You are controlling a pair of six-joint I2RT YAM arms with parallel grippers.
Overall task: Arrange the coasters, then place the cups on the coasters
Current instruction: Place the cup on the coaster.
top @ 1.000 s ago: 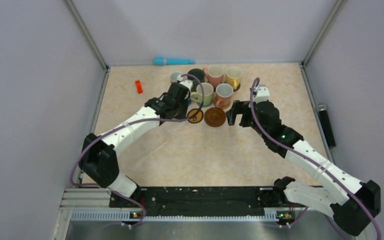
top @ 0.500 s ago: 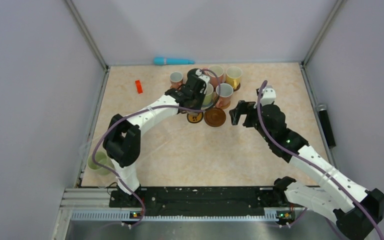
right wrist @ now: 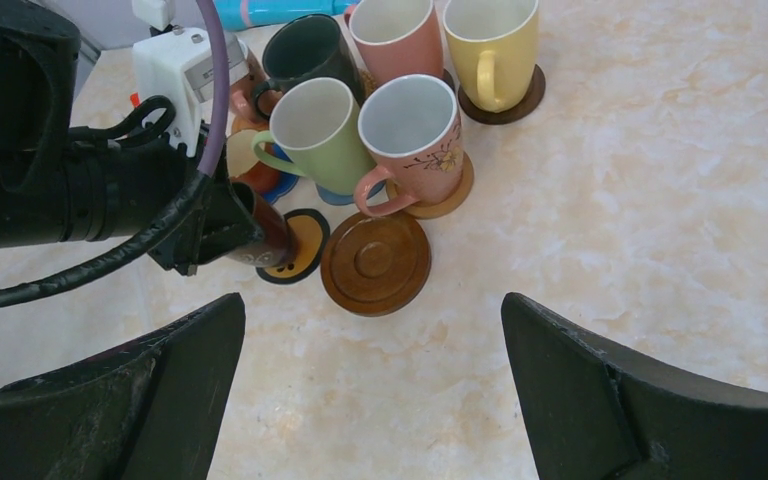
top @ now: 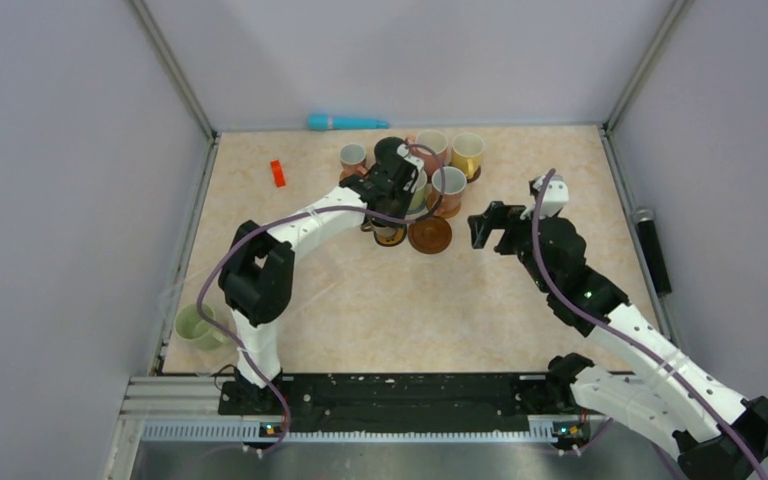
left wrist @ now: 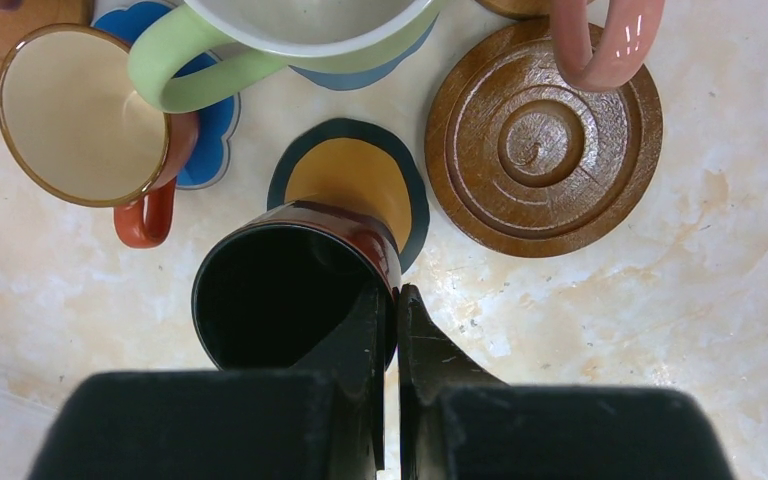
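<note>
Between the left gripper's (left wrist: 397,292) black fingers (left wrist: 422,365), the dark cup (left wrist: 280,300) is black inside with a glossy red-brown rim. Just beyond the fingertips lies a mustard coaster (left wrist: 355,175) rimmed in dark teal. Right of them, a brown wooden coaster (left wrist: 543,140) shows concentric rings. To their left an orange cup (left wrist: 75,115), cream inside, overlaps a bright blue scalloped coaster (left wrist: 215,130). The table (left wrist: 710,300) is marbled beige.

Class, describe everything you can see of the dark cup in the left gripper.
The dark cup is glossy, reddish-brown outside and black inside, seemingly ceramic, empty. The left gripper pinches its rim, one finger inside. Mouth up, it is over the black-rimmed yellow coaster; contact with it is unclear.
</note>
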